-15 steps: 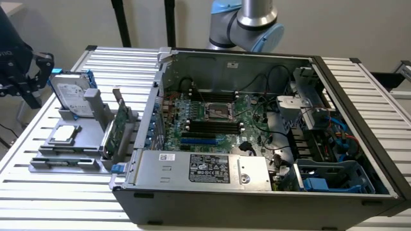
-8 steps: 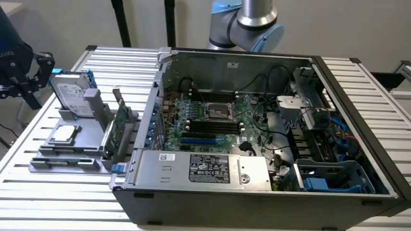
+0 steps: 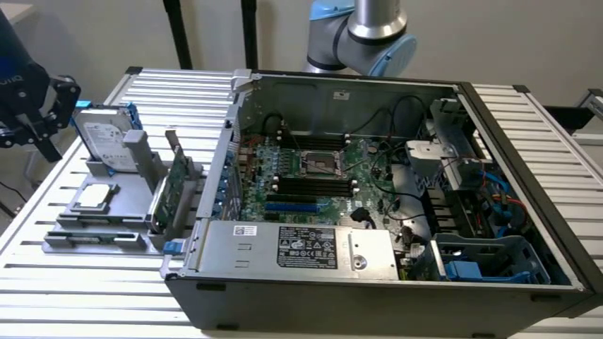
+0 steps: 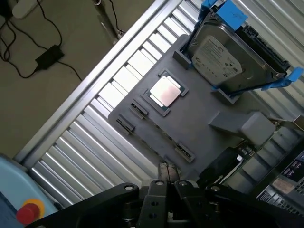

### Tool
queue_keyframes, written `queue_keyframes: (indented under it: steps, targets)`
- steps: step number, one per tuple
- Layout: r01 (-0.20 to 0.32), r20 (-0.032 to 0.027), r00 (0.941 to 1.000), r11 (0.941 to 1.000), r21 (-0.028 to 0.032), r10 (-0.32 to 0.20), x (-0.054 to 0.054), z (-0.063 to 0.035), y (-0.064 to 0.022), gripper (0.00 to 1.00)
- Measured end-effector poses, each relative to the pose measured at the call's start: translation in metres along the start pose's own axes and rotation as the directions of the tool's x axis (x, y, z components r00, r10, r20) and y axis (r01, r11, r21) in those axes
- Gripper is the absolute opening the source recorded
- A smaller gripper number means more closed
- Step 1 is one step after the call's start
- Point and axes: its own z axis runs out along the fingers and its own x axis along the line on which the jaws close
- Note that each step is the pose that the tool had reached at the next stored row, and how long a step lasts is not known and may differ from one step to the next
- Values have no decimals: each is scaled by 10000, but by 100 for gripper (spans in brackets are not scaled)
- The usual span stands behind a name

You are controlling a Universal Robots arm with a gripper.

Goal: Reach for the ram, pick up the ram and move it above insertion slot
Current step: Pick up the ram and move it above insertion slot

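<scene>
Grey fixture tray on slatted bench, directly ahead of pincer; holds square processor and, farther from pincer, blue-railed hard drive. Open computer case, beyond the tray, well apart from pincer.

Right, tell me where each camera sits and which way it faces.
Exterior view: off the arm, raised, looking down on the open computer case and grey fixture tray; an arm joint shows behind the case.
Wrist view: on the wrist, looking down on the tray; the gripper shows in the foreground.
Shared: the tray, its hard drive and CPU.
</scene>
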Motion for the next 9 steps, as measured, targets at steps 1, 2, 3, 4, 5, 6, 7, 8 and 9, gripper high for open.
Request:
queue_keyframes:
  steps: [1,2,3,4,5,6,7,8,9]
  targets:
    - [185,-8,9998,9998,0,-185,0,2,0,11]
    - [366,-14,9993,9993,0,-366,0,5,0,11]
    - [555,-21,9985,9985,-1,-555,0,8,-1,11]
    - [737,-28,9973,9973,-1,-737,0,11,-1,11]
    - [914,-36,9958,9958,-2,-914,0,13,-1,11]
    - [1093,-43,9940,9940,-3,-1093,0,16,-1,11]
    - [1272,-49,9919,9919,-4,-1272,0,19,-1,11]
    - [1449,-57,9894,9894,-5,-1449,0,21,-1,11]
    - [1628,-63,9866,9867,-6,-1628,0,24,-2,11]
